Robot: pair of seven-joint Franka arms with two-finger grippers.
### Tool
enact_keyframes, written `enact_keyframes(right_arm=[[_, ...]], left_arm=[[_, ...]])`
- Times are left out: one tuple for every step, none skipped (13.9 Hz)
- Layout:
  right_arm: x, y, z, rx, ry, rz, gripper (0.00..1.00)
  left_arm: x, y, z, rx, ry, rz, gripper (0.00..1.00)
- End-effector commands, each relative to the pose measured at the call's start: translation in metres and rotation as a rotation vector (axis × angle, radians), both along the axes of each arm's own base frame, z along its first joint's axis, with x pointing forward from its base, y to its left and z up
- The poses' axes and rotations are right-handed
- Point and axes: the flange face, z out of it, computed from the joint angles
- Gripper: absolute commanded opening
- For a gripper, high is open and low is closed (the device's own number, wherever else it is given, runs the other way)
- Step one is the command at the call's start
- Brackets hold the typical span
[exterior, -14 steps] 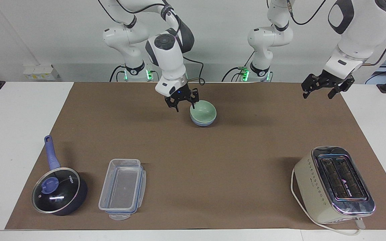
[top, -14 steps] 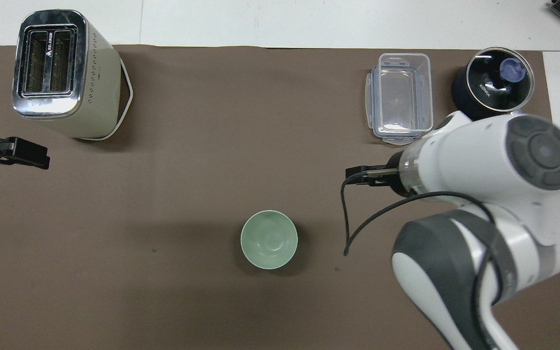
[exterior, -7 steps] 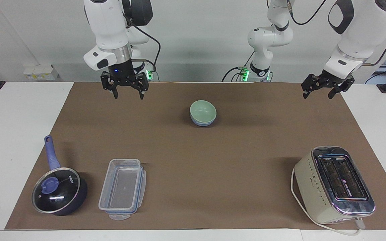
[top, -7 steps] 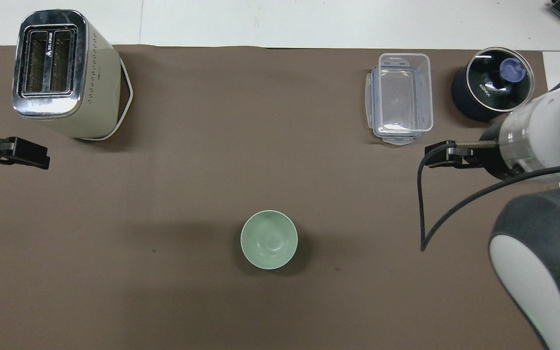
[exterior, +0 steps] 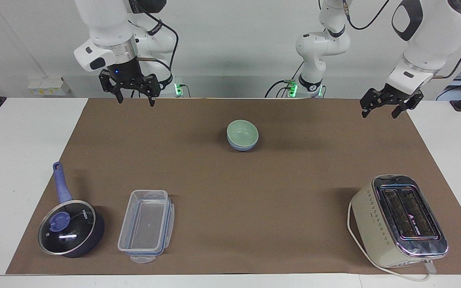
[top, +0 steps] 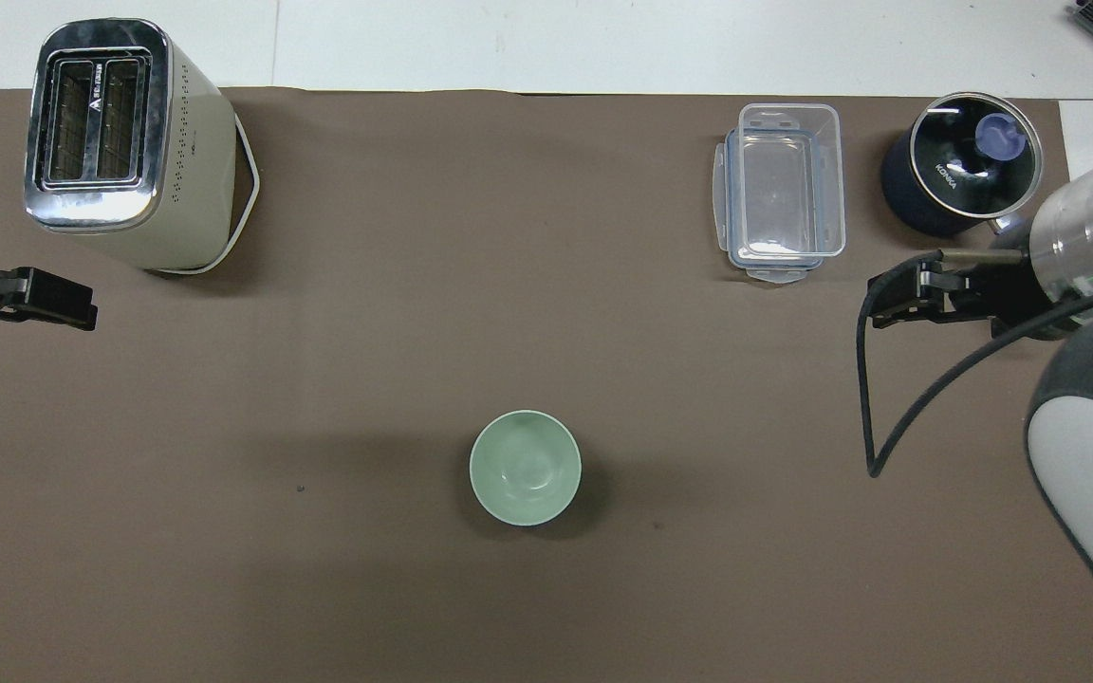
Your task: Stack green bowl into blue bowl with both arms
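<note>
The pale green bowl point(exterior: 241, 132) sits nested in the light blue bowl point(exterior: 243, 147), of which only the lower wall shows below the green rim. The stack stands mid-table, on the half nearer to the robots. In the overhead view only the green bowl point(top: 525, 467) shows; the blue bowl is hidden under it. My right gripper point(exterior: 135, 101) is open and empty, raised over the mat's edge toward the right arm's end, well apart from the bowls. My left gripper point(exterior: 379, 115) is open and empty, raised over the mat's corner at the left arm's end, waiting.
A cream toaster point(exterior: 400, 222) with its cord stands far from the robots at the left arm's end. A clear rectangular container point(exterior: 146, 226) and a dark blue saucepan with glass lid point(exterior: 70, 228) stand far from the robots at the right arm's end. A brown mat point(exterior: 294, 188) covers the table.
My right gripper has risen and swung toward the right arm's end of the table. The bowls stay stacked. The left arm has not moved.
</note>
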Motion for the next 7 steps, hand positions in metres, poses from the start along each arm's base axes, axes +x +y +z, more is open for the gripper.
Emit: enact_keyframes(right_arm=[[-0.0123, -0.0054, -0.0041, 0.023, -0.018, -0.013, 1.0], [-0.0123, -0.0054, -0.0041, 0.023, -0.018, -0.016, 1.0], [-0.0123, -0.0054, -0.0041, 0.023, -0.018, -0.017, 1.0], [-0.0122, -0.0054, -0.0039, 0.024, -0.019, -0.017, 1.0], [-0.0115, -0.0053, -0.0034, 0.025, -0.025, -0.017, 1.0], [-0.0111, -0.005, -0.0037, 0.027, -0.028, -0.017, 1.0], [-0.0109, -0.0052, -0.0036, 0.025, -0.03, -0.017, 1.0]], left_arm=[[-0.0023, 0.0039, 0.0008, 0.017, 0.006, 0.0, 1.0], [-0.0023, 0.0039, 0.0008, 0.017, 0.006, 0.0, 1.0], [-0.0024, 0.0031, 0.0008, 0.017, 0.006, -0.002, 1.0], [-0.0028, 0.003, 0.0016, 0.017, 0.004, -0.002, 1.0], [-0.0028, 0.0039, 0.0016, 0.017, 0.004, 0.0, 1.0], [-0.0023, 0.0039, 0.0008, 0.017, 0.006, 0.0, 1.0], [-0.0024, 0.0031, 0.0008, 0.017, 0.006, -0.002, 1.0]])
